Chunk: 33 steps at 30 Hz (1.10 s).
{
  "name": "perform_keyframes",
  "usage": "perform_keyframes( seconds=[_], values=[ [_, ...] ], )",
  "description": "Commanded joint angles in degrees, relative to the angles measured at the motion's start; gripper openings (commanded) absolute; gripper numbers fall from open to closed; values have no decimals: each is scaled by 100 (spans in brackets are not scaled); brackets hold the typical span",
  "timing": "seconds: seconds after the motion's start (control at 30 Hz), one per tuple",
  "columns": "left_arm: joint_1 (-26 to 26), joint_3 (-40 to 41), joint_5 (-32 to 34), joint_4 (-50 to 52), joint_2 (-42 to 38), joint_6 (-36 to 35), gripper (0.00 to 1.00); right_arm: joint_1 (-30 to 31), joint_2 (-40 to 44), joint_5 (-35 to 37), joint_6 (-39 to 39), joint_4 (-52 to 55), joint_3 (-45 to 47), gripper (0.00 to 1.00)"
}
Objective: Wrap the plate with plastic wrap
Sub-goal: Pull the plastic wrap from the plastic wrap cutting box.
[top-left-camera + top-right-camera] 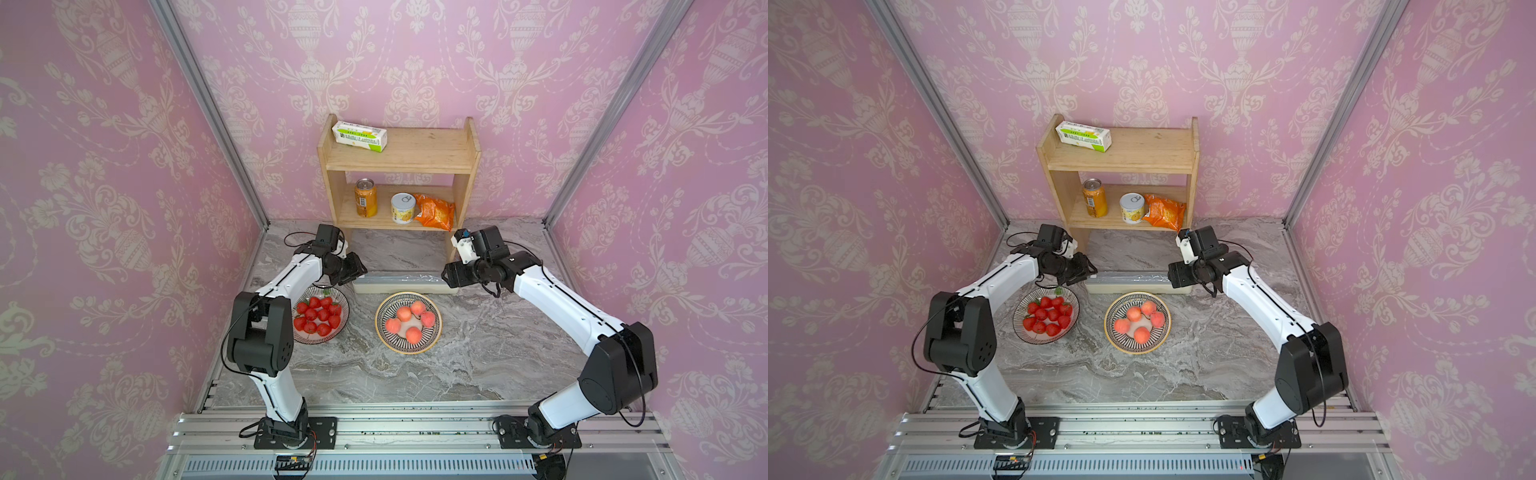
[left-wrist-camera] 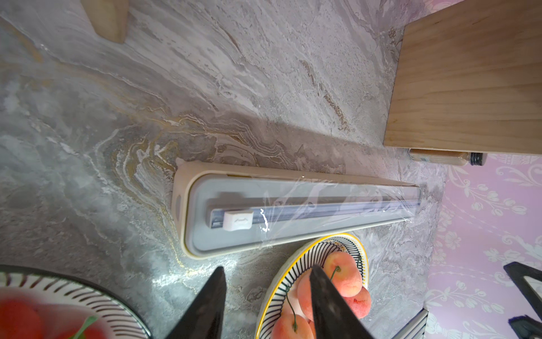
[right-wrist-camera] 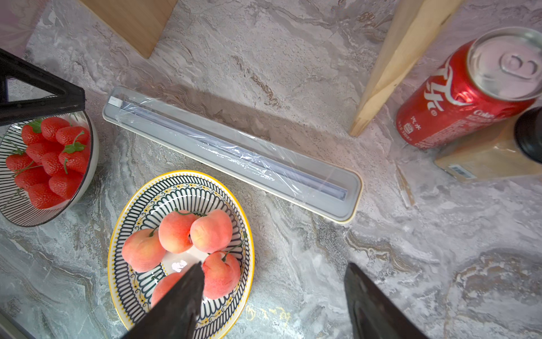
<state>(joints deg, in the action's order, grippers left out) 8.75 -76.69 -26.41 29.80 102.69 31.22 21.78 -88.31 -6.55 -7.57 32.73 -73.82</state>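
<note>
I see the plastic wrap's dispenser box (image 1: 405, 283) lying flat on the table (image 1: 478, 357) in both top views. It is at 12 o'clock of the peach plate (image 1: 408, 349) and just beside it, with clear film (image 3: 252, 158) crinkled across its grey lid. The left pincer (image 2: 267, 268) hangs by the box's 9 o'clock end, jaws moderately parted, gripping nothing. The right pincer (image 3: 274, 265) hangs at the 3 o'clock end, jaws wide — nothing between them either. A strawberry bowl (image 1: 322, 340) sits at the plate's 9 o'clock.
</note>
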Motion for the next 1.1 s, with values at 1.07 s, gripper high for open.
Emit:
perform_keyframes(
  seconds=[1.07],
  values=[
    [268,393,295,-553,126,678,38,0,228,66,-331,-262,483,78]
  ],
)
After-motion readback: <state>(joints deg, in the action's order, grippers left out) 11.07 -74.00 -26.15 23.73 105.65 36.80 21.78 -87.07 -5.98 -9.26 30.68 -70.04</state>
